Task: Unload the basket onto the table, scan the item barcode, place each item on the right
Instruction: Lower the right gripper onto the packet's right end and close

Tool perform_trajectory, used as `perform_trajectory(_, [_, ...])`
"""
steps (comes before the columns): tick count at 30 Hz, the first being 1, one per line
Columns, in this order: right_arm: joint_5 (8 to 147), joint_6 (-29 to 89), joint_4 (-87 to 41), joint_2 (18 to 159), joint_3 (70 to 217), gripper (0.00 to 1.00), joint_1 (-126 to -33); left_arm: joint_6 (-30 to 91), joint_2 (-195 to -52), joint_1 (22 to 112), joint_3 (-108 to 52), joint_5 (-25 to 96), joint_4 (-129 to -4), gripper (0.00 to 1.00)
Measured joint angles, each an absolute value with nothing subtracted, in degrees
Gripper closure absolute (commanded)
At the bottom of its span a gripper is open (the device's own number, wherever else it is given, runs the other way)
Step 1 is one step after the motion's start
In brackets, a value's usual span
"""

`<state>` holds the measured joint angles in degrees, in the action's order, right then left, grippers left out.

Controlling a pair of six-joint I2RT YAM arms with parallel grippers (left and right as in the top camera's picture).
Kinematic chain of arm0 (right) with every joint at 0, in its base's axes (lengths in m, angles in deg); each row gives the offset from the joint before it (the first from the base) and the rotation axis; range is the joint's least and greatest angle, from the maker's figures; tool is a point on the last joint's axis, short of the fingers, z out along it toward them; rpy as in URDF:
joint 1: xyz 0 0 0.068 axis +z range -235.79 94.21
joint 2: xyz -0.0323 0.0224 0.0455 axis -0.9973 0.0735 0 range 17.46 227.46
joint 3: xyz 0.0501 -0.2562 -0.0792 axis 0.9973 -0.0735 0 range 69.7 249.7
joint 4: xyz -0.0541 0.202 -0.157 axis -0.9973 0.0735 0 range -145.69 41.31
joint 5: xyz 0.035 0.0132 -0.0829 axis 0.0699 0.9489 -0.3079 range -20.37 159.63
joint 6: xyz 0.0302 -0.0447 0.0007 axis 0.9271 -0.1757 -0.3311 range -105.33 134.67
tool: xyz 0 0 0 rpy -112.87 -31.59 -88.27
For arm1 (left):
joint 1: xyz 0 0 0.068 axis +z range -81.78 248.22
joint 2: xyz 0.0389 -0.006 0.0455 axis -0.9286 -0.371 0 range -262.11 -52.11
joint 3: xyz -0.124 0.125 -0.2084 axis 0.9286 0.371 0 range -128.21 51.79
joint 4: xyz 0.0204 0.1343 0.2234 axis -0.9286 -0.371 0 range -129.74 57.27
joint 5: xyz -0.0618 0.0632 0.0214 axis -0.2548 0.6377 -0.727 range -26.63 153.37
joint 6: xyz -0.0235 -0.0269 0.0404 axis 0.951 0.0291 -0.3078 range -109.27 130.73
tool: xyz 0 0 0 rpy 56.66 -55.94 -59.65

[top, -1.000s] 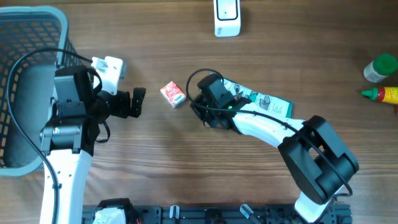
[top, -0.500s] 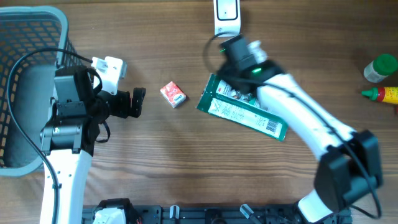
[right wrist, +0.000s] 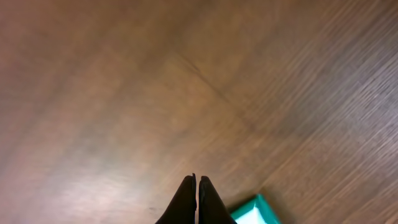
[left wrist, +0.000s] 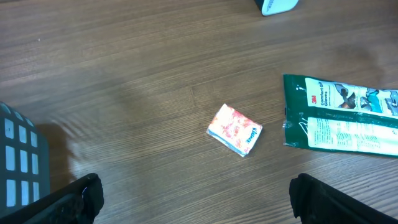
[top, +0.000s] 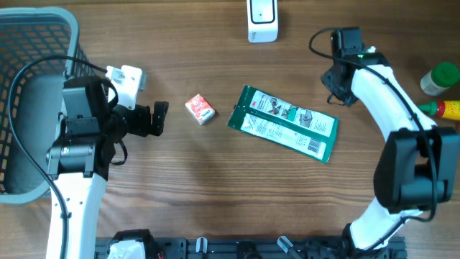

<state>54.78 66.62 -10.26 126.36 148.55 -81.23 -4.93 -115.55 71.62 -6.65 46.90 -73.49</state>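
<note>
My right gripper (top: 336, 78) is in a new place: a second ago it sat low over the left end of the green packet (top: 284, 124), half a second ago it was up by the white scanner (top: 262, 20), and now it hangs off the packet's far right corner, clear of it, near the green-capped bottle (top: 438, 79) and the red and yellow bottle (top: 444, 109). Its fingers (right wrist: 189, 198) are pressed together with nothing between them, and only a green corner of the packet (right wrist: 252, 209) shows at the bottom edge of my right wrist view. The packet, half hidden under my arm a second ago, now lies fully uncovered and flat on the wooden table (top: 215, 187), around the middle, printed face up, where it already lay half a second ago. Its long axis runs left to right across the table, tilted, so its left end sits farther from me and points toward the small red box (top: 200, 109), while its right end sits nearer me. From my left wrist the packet (left wrist: 348, 118) shows its left end with the brand lettering, apart from the box (left wrist: 234, 129). My left gripper (top: 159, 115) has not shifted; its fingers (left wrist: 87, 194) stand wide apart, empty, aimed at the box, with the grey basket (top: 43, 21) behind it.
</note>
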Motion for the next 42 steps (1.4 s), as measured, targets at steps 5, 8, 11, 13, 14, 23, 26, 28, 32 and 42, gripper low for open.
perform_trajectory(5, [57.16, 65.26, -8.53, 128.85, 148.48, 0.96, -80.95, -4.93, -115.55, 71.62, -6.65, 46.90, -73.49, 0.00])
perform_trajectory(8, [57.60, 65.26, -5.58, 130.84, 148.48, 0.96, -80.97, -4.93, -115.55, 71.62, -6.65, 46.90, -73.49, 0.00])
perform_trajectory(11, [57.88, 65.06, -2.43, 133.33, 148.40, 0.96, -80.97, -4.93, -115.55, 71.62, -6.65, 46.90, -73.49, 0.00])
perform_trajectory(13, [58.15, 64.87, -1.17, 134.42, 148.37, 0.96, -80.95, -4.93, -115.55, 71.62, -6.65, 46.90, -73.49, 0.00])
perform_trajectory(14, [58.52, 64.80, -0.31, 134.75, 148.35, 0.96, -80.95, -4.93, -115.55, 71.62, -6.65, 46.90, -73.49, 0.00])
perform_trajectory(23, [71.96, 56.72, 8.69, 134.88, 148.22, 0.96, -80.68, -4.93, -115.55, 71.62, -6.65, 46.90, -73.49, 0.00])
perform_trajectory(26, [78.78, 51.71, 10.18, 134.88, 148.18, 0.96, -79.26, -4.93, -115.55, 71.62, -6.65, 46.90, -73.49, 0.00])
perform_trajectory(28, [81.38, 49.70, 10.94, 134.88, 148.16, 0.96, -78.04, -4.93, -115.55, 71.62, -6.65, 46.90, -73.49, 0.00])
perform_trajectory(32, [86.78, 45.13, 11.64, 134.88, 148.16, 0.88, -75.22, -4.93, -115.55, 71.62, -6.65, 46.90, -73.49, 0.00])
perform_trajectory(42, [92.09, 35.06, 3.64, 134.34, 148.16, 0.00, -74.91, -4.93, -115.55, 71.62, -6.65, 46.90, -73.49, 0.00])
